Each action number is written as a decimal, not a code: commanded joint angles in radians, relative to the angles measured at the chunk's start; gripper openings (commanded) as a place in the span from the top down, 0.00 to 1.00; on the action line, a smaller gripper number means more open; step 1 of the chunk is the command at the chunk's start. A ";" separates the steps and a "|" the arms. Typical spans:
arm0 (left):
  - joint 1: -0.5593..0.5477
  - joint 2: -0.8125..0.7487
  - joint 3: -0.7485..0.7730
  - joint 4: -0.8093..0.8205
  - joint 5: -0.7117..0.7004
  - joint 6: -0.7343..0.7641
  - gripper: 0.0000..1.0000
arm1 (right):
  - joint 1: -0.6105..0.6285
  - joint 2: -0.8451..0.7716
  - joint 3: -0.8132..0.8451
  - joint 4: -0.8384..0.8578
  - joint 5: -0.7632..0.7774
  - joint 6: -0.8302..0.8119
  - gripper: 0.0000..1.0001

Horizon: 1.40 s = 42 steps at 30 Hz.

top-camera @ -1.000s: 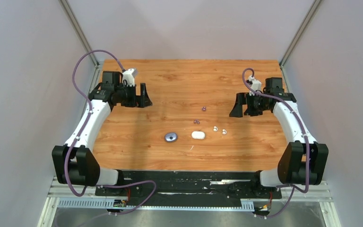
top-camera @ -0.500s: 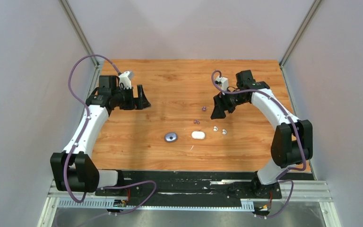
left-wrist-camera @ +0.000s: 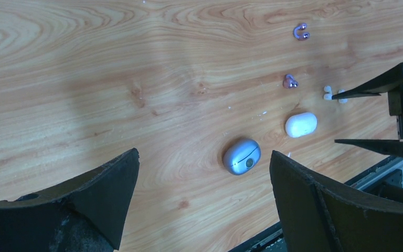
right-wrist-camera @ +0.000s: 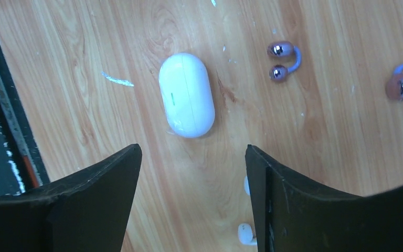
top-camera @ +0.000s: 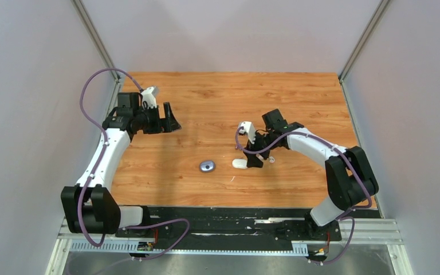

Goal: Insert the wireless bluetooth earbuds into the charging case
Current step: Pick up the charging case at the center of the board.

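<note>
Currently: right claw [right-wrist-camera: 192, 152] open, empty, above closed white case [right-wrist-camera: 186, 94], likely to grab it. By right wrist view, purple earbuds [right-wrist-camera: 280, 62] lie loose at its two o'clock, white earbuds [right-wrist-camera: 246, 233] at five. Left claw [left-wrist-camera: 204, 154] open, idle.

Two cases lie side by side on the desk [top-camera: 298, 103], nearer its front edge: the left case [top-camera: 207, 166] and the right case [top-camera: 239, 164], apart. The far buds [right-wrist-camera: 279, 50] lie behind the right case, the near buds [right-wrist-camera: 245, 234] just right of it, beneath the right claw [top-camera: 254, 159]. The left claw [top-camera: 169, 120] hangs well off, back left.
</note>
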 commanded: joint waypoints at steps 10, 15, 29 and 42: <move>0.007 0.071 0.033 0.023 0.034 -0.067 0.00 | 0.163 -0.067 -0.143 0.312 0.186 -0.053 0.29; 0.007 0.067 0.034 0.037 0.040 -0.077 0.00 | 0.165 -0.057 -0.162 0.311 0.181 -0.089 0.33; 0.007 0.082 0.030 0.048 0.049 -0.086 0.00 | 0.167 0.016 -0.130 0.276 0.110 -0.114 0.43; 0.007 0.132 0.042 0.104 0.108 -0.105 0.05 | 0.167 0.062 -0.123 0.327 0.124 -0.104 0.71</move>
